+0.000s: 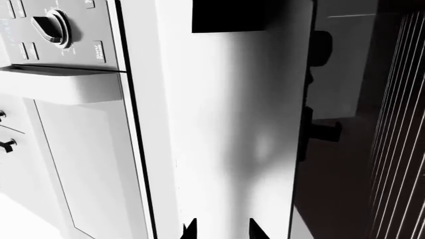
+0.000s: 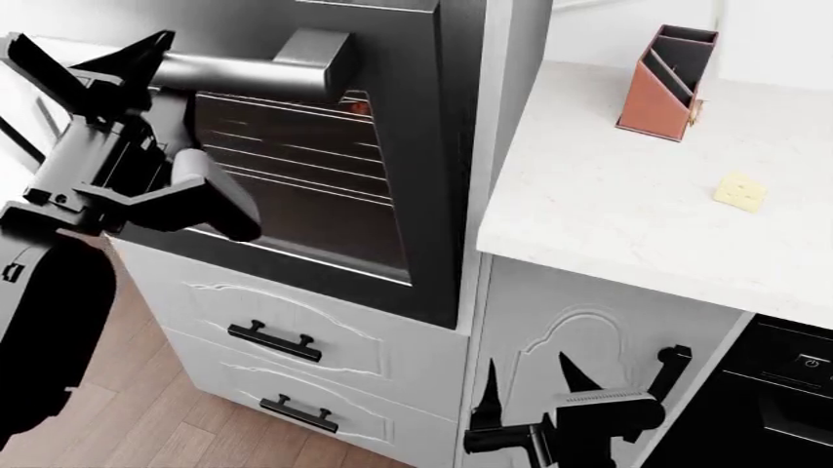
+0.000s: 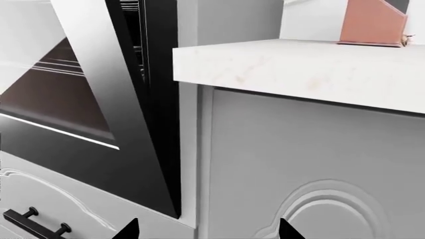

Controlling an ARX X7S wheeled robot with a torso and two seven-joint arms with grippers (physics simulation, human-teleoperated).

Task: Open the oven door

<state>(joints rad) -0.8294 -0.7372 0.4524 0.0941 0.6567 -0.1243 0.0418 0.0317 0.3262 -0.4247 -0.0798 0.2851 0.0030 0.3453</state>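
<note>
- Nearest me, low down, the right gripper (image 2: 528,375) hangs in front of the white cabinet door (image 2: 586,341) under the desk (image 2: 612,205); its jaws are spread wide and hold nothing.
- Further in, the left gripper (image 2: 98,63) sits partway along the steel bar handle (image 2: 241,68); I cannot tell whether its jaws grip the bar or only rest against it.
- The oven door (image 2: 326,185) is tilted out from its frame at the top, partly open, with the racks showing through the dark glass.
- To finish well, I judge the left arm should draw the handle outward and down along the hinge arc, keeping the pull steady so the bar does not slip free.
- Beyond, a brown holder (image 2: 670,83) stands on the desk.
</note>
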